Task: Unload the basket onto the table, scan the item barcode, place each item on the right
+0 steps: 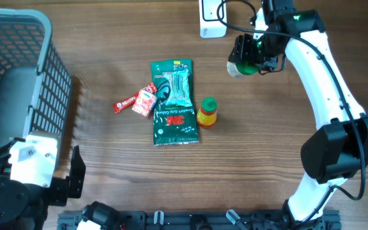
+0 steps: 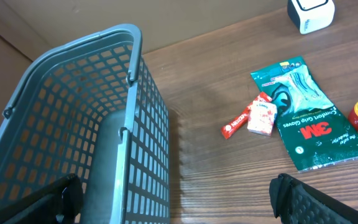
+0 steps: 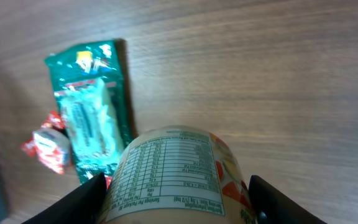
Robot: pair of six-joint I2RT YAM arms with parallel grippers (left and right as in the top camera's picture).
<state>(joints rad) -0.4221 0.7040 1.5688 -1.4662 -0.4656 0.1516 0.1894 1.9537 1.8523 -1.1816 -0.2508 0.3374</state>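
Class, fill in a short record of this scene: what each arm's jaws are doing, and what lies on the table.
right jaws: closed on a tub with a nutrition label, held near the white device
left jaws: wide open, empty, beside the basket
on table: green glove packet, small bottle, red sachets

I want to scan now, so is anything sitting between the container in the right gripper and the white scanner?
Nothing visible lies on the table between the container and the scanner; only a black cable arcs nearby.
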